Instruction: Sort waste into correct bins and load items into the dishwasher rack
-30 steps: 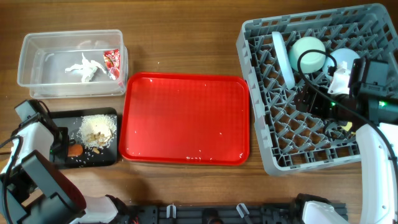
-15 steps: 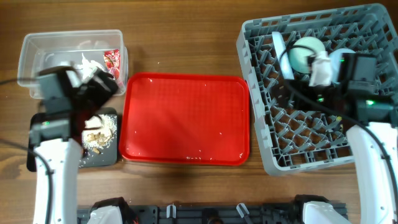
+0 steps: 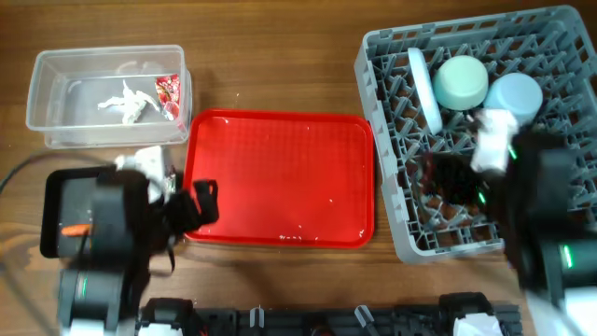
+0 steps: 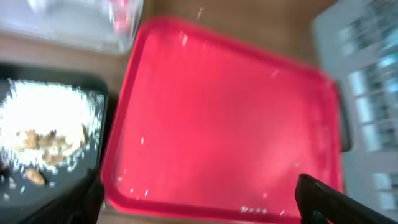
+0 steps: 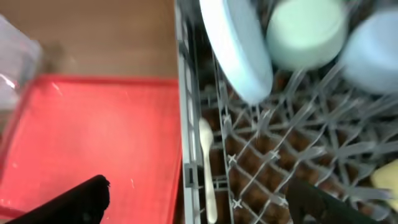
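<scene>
— At the right of the table, how did my dishwasher rack (image 3: pixel 550 42) look?

— It was grey, a square lattice of pegs. Your light blue plate (image 3: pixel 424 89) stood on edge in its back-left part. The pale mint-green bowl (image 3: pixel 462 82) sat just beside the plate, and the light blue bowl (image 3: pixel 515 93) was next along. In the right wrist view your white plastic spoon (image 5: pixel 206 168) lay inside the rack, close along its left wall. A bit of the yellow cup (image 5: pixel 387 180) showed at the frame's right edge.

— And the waste?

— Your crumpled white napkin (image 3: pixel 131 101) and the red-and-white wrapper (image 3: pixel 168 91) lay side by side in the clear tub (image 3: pixel 65 93) at the back left. The food scraps (image 4: pixel 43 134) were a pale, crumbly heap in the black tray (image 3: pixel 58 196), blurred in the left wrist view. From overhead, the small orange carrot (image 3: pixel 73 229) showed in that tray's left part, right beside your left arm, which hid much of the tray.

— What were my claws doing?

— Your left claw (image 4: pixel 199 190) hung over the red tray (image 3: pixel 280 177) with its fingers spread wide and nothing between them. Your right claw (image 5: pixel 199 196) hung over the rack's left part, likewise spread and empty.
</scene>
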Available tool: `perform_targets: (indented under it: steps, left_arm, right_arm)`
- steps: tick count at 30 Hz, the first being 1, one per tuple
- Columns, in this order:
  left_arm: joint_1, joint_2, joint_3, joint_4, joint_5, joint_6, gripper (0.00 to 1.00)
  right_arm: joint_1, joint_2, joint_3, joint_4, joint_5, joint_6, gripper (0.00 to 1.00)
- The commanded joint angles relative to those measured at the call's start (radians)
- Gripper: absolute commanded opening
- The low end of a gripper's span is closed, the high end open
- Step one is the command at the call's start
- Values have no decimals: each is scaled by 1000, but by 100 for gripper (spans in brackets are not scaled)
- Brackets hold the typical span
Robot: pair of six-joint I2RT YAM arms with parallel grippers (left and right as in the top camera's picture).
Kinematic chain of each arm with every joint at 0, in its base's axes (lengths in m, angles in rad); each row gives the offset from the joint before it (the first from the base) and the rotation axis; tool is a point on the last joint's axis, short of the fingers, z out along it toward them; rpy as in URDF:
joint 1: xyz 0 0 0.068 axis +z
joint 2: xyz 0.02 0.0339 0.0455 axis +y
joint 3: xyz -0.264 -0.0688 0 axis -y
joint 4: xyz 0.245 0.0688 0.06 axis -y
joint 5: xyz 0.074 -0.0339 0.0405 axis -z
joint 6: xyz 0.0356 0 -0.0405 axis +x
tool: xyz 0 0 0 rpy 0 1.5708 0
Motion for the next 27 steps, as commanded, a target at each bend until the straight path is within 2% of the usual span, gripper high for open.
perform_targets:
  steps: [1, 2, 5, 12, 19, 22, 26, 27]
  left_arm:
    - [5, -276, -107, 23, -6, -31, 100]
    - [5, -356, -107, 52, -6, -71, 100]
    - [5, -418, -107, 16, -6, -71, 100]
    - [5, -418, -107, -119, -6, -71, 100]
    - [5, -418, -107, -149, -6, -71, 100]
    - [5, -418, -107, -149, -6, -71, 100]
    - [5, -418, -107, -149, -6, -71, 100]
    - [5, -418, -107, -149, -6, -71, 100]
  right_arm:
    - [0, -216, -86, 45, 32, 19, 100]
    - [0, -270, -89, 62, 22, 81, 100]
    - [0, -308, -89, 53, 22, 100, 100]
    - [0, -290, -90, 38, 23, 100, 100]
    - [-2, -316, -113, 38, 66, 67, 100]
    - [-1, -478, -262, 118, 195, 34, 100]
    - [-1, -798, -606, 386, 182, 30, 100]
    - [-2, -787, -658, 470, 180, 40, 100]
